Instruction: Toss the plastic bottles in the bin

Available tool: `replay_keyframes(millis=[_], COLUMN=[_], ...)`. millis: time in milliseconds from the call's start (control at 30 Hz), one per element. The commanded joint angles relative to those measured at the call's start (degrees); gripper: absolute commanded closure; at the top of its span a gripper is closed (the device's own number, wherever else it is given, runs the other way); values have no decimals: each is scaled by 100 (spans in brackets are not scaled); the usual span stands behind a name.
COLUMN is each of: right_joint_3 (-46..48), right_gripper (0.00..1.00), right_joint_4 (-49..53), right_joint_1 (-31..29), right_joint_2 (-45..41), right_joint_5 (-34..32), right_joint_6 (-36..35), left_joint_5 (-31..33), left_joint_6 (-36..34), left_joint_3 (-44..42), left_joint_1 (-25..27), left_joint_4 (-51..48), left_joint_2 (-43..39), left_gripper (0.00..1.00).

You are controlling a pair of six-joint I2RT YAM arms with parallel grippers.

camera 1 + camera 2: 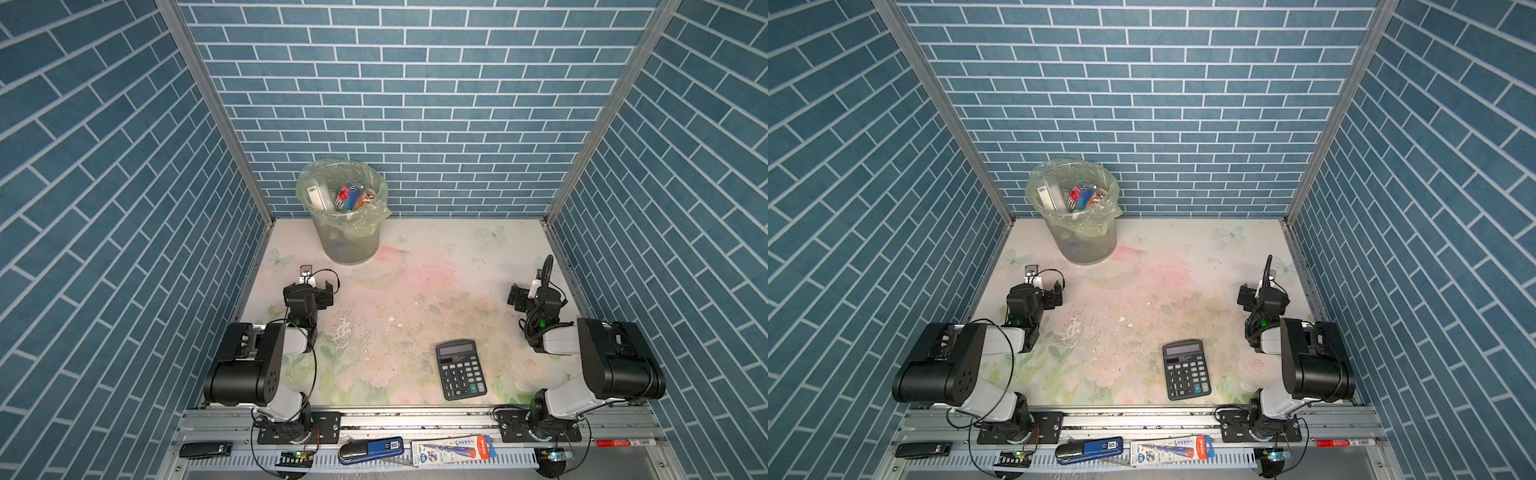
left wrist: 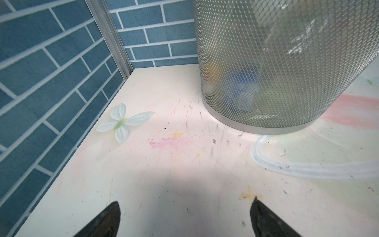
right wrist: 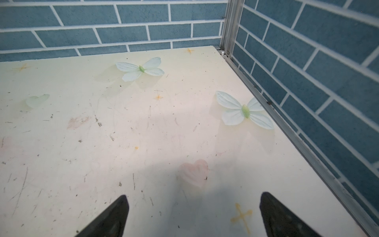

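Readable: "50" on the blue case [image 1: 376,448] on the front rail, and "HB" on the pencil pack [image 1: 453,451] beside it, rest of its print too small. Calculator [image 1: 460,369] keys show digits, "0", "00" and "+"; line under its display illegible. In the bin [image 1: 349,245]: barcode on the white bottle [image 1: 318,193], no digits legible; red-labelled bottle [image 1: 347,195] print unreadable
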State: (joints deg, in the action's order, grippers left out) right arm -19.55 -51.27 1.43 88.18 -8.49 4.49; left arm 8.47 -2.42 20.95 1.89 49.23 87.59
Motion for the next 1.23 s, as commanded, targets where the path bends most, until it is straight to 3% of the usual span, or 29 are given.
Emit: replay_keyframes(millis=[0,933,1200], right_joint_3=[-227,-216,-295], right_gripper=[1,1,1], right_joint_4=[18,1,148], right_joint_1=[-4,-46,-29], right_joint_2=[7,15,33], right_joint_5=[68,48,418], right_joint_6=[-80,-124,-194], left_joint_5=[-45,-42,-36], left_joint_6=[-45,-49,-47], left_joint_3=[58,58,58], left_joint_1=[22,22,22], left_joint_4=[130,130,130], left_joint_2=[-16,-10,-14], left_gripper=[1,1,1])
